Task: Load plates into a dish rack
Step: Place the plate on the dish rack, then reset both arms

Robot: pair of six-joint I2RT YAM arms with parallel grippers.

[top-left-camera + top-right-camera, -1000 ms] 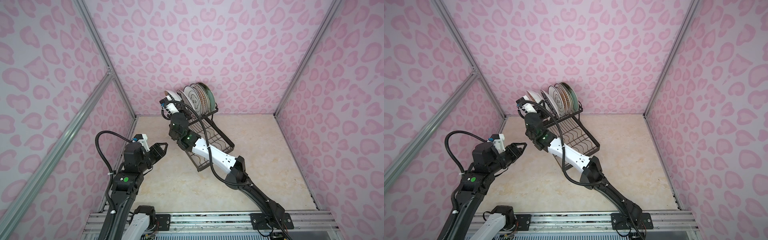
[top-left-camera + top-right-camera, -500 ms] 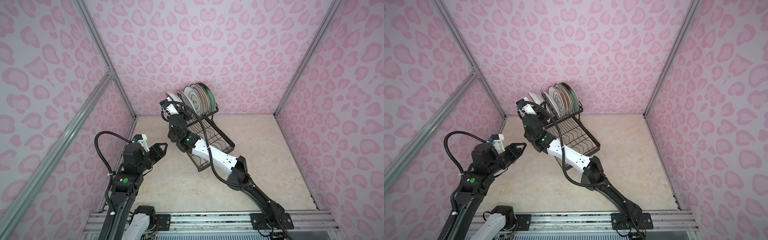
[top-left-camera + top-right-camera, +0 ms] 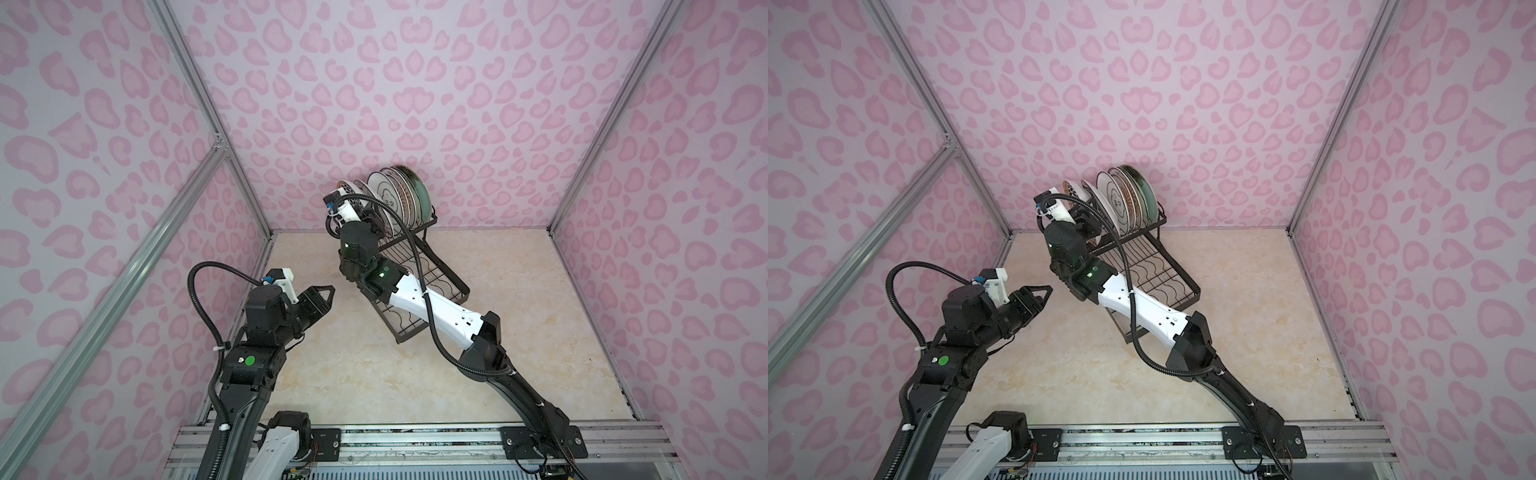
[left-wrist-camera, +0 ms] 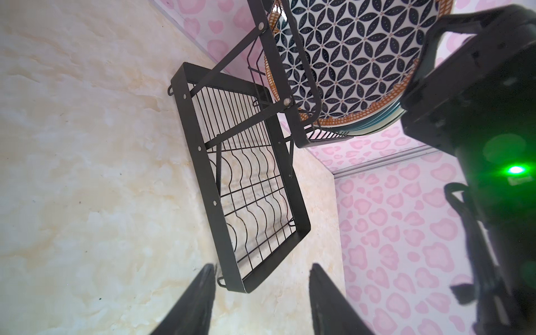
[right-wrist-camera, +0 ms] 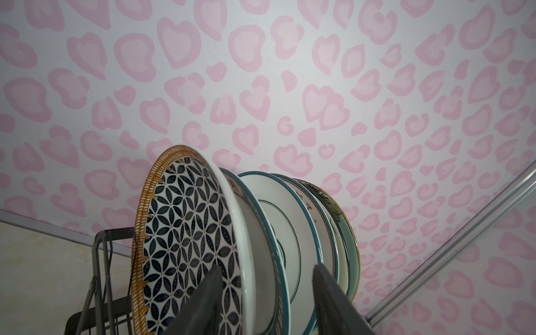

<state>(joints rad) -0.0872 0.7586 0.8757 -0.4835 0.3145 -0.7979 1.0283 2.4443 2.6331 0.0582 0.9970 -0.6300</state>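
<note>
Pink leopard-print walls (image 3: 415, 83) enclose my cream marbled table (image 3: 519, 332). At twelve o'clock, the dish rack (image 3: 447, 262) holds plates (image 3: 399, 195). My left hand (image 4: 262, 265) is apart and empty. My right hand (image 5: 266, 266) is apart astride their rims.

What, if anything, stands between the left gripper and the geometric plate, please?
Seen from the left gripper, a bar of the dish rack crosses the geometric plate, and the right gripper sits at its rim.

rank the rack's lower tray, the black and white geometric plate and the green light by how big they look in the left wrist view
1. lower tray, largest as shown
2. geometric plate, though the picture edge and the right arm cut it off, so these two are unsure
3. green light, by far smallest
</note>
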